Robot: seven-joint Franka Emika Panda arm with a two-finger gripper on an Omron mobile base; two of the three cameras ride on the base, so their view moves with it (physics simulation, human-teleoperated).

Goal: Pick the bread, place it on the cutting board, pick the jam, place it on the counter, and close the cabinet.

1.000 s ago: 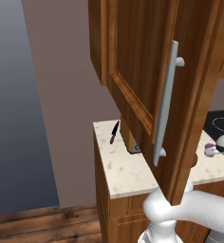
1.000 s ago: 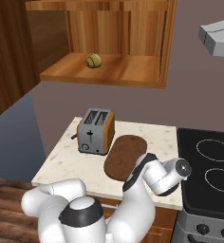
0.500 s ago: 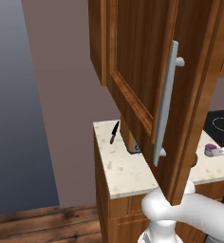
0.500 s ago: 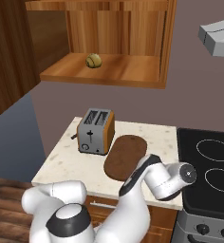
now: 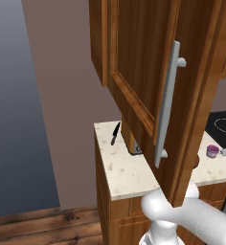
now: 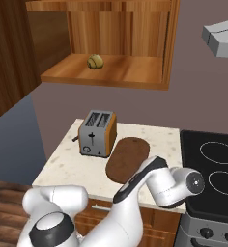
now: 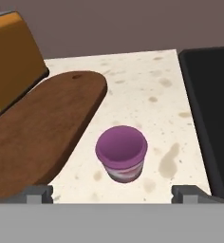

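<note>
Gripper (image 7: 113, 192) is released: its two fingertips (image 7: 38, 192) stand wide apart at the lower corners of the hand view, with nothing between them. Over the last second the jaws have finished spreading and, in the right base view, the wrist has shifted toward the stovetop (image 7: 209, 104), while the jam (image 7: 121, 153) has kept its spot in the left base view. Judged from this, the jam has just been set down and let go, and the hand is backing off. The jam stands upright on the counter (image 7: 142, 80), free of both fingers, ahead of the gripper and roughly on its centre line, slightly toward the stovetop side. It sits just beside the rounded end of the cutting board (image 7: 38, 137) without touching it, and near the stovetop edge. For the task, the jam step appears complete. The bread (image 6: 95, 61) lies on the shelf of the open cabinet (image 6: 106, 72), above the toaster (image 6: 97, 133) and well apart from the gripper, and the cutting board carries nothing, so that step is not yet done. The cabinet door (image 5: 139, 62) stands swung out, so closing it is also outstanding.
</note>
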